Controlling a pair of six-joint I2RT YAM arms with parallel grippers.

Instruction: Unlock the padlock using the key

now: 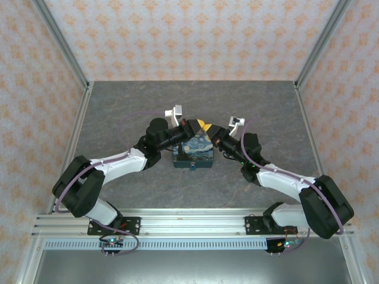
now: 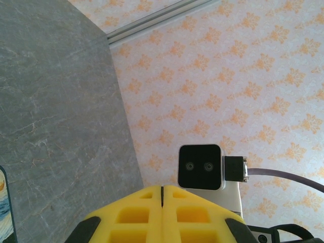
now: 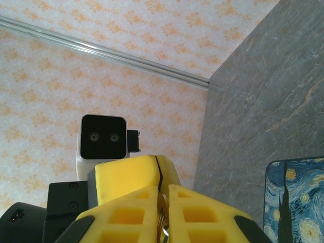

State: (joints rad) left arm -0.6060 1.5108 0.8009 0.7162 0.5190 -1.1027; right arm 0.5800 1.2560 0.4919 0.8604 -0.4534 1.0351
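Both grippers hover just beyond the far edge of the padlock (image 1: 192, 155), left gripper (image 2: 162, 191) closed on the key, right gripper (image 3: 163, 174) pinching the key (image 3: 163, 223).

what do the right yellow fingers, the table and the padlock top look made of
Right fingers: matte yellow plastic, likely printed; hollow ribbed pockets show.
Table: grey stone-look surface, pale veins, low sheen; possibly laminate.
Padlock top: smooth printed starry-night picture; material beneath unclear.

Brightly, evenly lit from above, with faint soft shadows on the grey table (image 1: 118, 112). Sharp overhead; slightly soft closest to the lens in both wrist views.
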